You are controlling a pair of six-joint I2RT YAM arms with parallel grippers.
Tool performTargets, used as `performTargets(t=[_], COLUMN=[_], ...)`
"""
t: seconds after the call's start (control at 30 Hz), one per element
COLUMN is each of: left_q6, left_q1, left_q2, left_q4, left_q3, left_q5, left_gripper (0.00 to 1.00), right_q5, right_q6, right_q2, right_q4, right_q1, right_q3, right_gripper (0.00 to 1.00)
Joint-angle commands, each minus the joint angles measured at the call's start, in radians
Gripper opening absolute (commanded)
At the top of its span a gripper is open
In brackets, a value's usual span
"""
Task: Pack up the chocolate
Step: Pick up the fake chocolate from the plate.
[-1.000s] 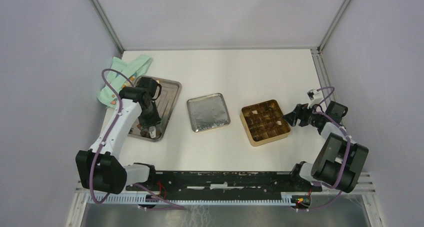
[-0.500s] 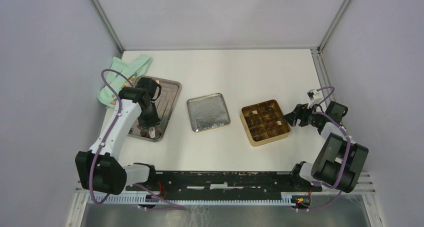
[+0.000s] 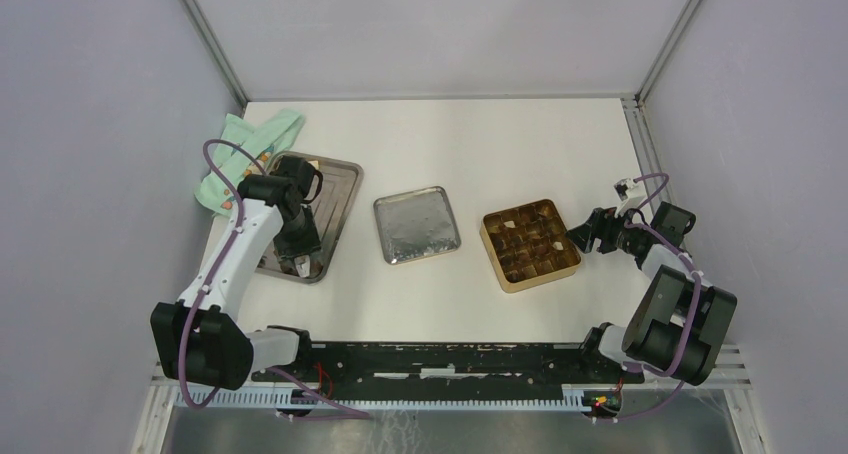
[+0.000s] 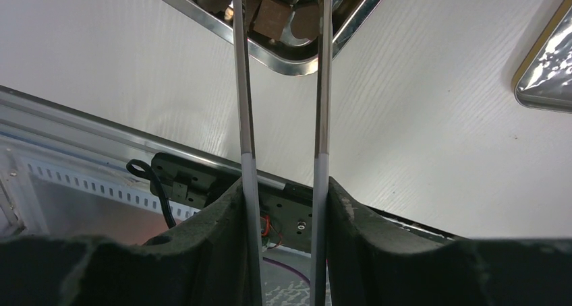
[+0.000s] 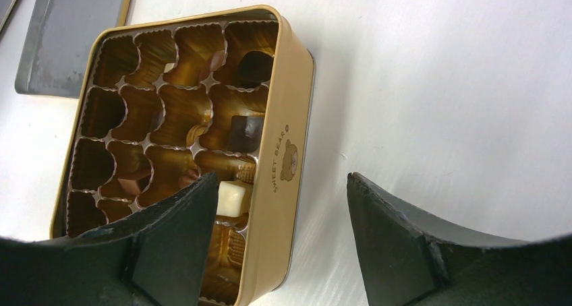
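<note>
My left gripper [image 3: 297, 262] hangs over the near end of the steel tray [image 3: 340, 189]. It is partly open on the long metal tweezers [image 4: 244, 104], whose two arms run parallel and apart between my fingers. In the left wrist view brown chocolate chunks [image 4: 272, 17] lie in the tray's corner at the tweezer tips. The gold tin [image 3: 487, 239] sits right of centre. My right gripper [image 3: 590, 232] stands open at its right side, in the wrist view [image 5: 282, 178] one finger over the tin and one outside its wall [image 5: 283, 137]. A white chunk [image 5: 231, 198] and a dark chunk [image 5: 246, 132] sit in compartments.
The tin's silver lid [image 3: 417, 224] lies flat between tray and tin. A green cloth [image 3: 250, 144] is bunched at the back left beside the tray. The black base rail [image 3: 450, 359] runs along the near edge.
The tweezers' arms have spread a little in my left gripper, which barely shifted over the tray. The right arm has not moved.
</note>
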Motion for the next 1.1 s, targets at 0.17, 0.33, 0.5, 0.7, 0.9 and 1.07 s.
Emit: performTargets(t=[0.17, 0.33, 0.5, 0.7, 0.9, 1.07], left_q6=[0.021, 0.007, 0.006, 0.012, 0.019, 0.023], left_q1=[0.004, 0.004, 0.006, 0.005, 0.005, 0.005], left_q2=[-0.025, -0.024, -0.021, -0.013, -0.016, -0.02], left_q4=[-0.021, -0.017, 0.003, 0.011, 0.013, 0.019], left_q3=[-0.009, -0.036, -0.049, -0.034, -0.011, -0.011], left_q5=[-0.04, -0.019, -0.002, -0.008, -0.024, -0.024], left_gripper=[0.48, 0.48, 0.35, 0.07, 0.02, 0.02], right_q5=[-0.029, -0.03, -0.031, -0.029, -0.028, -0.028], right_q6=[-0.017, -0.017, -0.017, -0.02, -0.02, -0.021], right_q2=[0.007, 0.011, 0.011, 0.009, 0.01, 0.013], right_q4=[0.007, 0.007, 0.006, 0.005, 0.004, 0.003], right_q1=[-0.006, -0.006, -0.006, -0.006, -0.007, -0.007], right_q3=[0.03, 0.03, 0.03, 0.03, 0.03, 0.031], right_gripper=[0.76, 0.76, 0.76, 0.76, 0.76, 0.76])
